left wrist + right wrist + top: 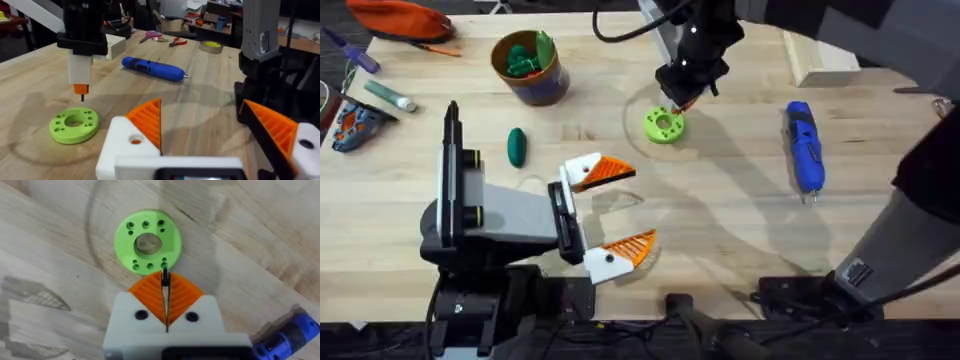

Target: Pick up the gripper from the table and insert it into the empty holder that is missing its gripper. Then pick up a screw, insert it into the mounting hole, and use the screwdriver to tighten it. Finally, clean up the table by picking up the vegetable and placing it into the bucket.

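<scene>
Overhead: the right gripper (677, 100) hangs over the lime disc (664, 125), the blue screwdriver (804, 146) lying well to its right on the surface (740, 220). The dark green vegetable (516, 146) lies below the tan bucket (530, 68); no label is readable.

Left wrist: the left gripper (215, 132), jaws spread wide, empty.

Right wrist: jaws pressed together, pinching a small dark screw (164, 277) over the disc's rim.
</scene>
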Robot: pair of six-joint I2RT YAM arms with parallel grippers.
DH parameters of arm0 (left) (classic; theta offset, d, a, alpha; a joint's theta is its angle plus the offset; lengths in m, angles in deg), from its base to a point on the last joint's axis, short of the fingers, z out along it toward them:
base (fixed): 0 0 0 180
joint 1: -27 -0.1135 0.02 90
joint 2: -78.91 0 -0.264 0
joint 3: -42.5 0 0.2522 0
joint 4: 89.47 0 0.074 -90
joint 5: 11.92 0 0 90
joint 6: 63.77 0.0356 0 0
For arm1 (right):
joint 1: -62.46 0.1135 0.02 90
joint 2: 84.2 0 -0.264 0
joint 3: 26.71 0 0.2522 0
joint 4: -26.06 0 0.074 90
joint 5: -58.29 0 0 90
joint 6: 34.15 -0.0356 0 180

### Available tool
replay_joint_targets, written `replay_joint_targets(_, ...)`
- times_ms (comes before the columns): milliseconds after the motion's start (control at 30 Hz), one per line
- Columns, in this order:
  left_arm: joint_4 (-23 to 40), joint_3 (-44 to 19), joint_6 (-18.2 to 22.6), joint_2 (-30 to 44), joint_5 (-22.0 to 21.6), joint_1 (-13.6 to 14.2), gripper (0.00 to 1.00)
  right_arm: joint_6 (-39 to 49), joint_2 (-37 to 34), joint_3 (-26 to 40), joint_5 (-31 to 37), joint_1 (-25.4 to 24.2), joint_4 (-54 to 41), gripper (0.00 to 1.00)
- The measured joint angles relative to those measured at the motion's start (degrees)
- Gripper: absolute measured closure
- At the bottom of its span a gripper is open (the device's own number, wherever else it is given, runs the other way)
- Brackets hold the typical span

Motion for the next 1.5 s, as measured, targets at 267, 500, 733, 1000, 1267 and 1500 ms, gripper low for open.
replay_joint_targets(267, 0.0, 0.0, 0.0, -0.02, 0.0, 0.0, 0.016, -0.09, 3.07, 0.06, 0.0, 0.0, -1.66, 0.995)
replay_joint_targets(500, 0.0, 0.0, 0.0, -0.02, 0.0, 0.0, 0.015, -1.11, 8.22, 0.12, 0.0, 0.0, -4.87, 0.995)
replay_joint_targets(733, 0.0, 0.0, 0.0, -0.02, 0.0, 0.0, 0.014, -2.48, 15.76, 0.17, 0.0, 0.0, -9.97, 0.995)
replay_joint_targets(1000, 0.0, 0.0, 0.0, -0.02, 0.0, 0.0, 0.015, -3.95, 22.12, 0.26, 0.0, 0.13, -14.82, 0.995)
replay_joint_targets(1267, 0.0, 0.0, 0.0, -0.02, 0.0, 0.0, 0.016, -4.61, 25.05, 0.34, 0.0, 3.98, -15.67, 0.995)
replay_joint_targets(1500, 0.0, 0.0, 0.0, -0.02, 0.0, 0.0, 0.015, -4.61, 25.14, 2.86, 0.0, 10.26, -16.82, 0.995)
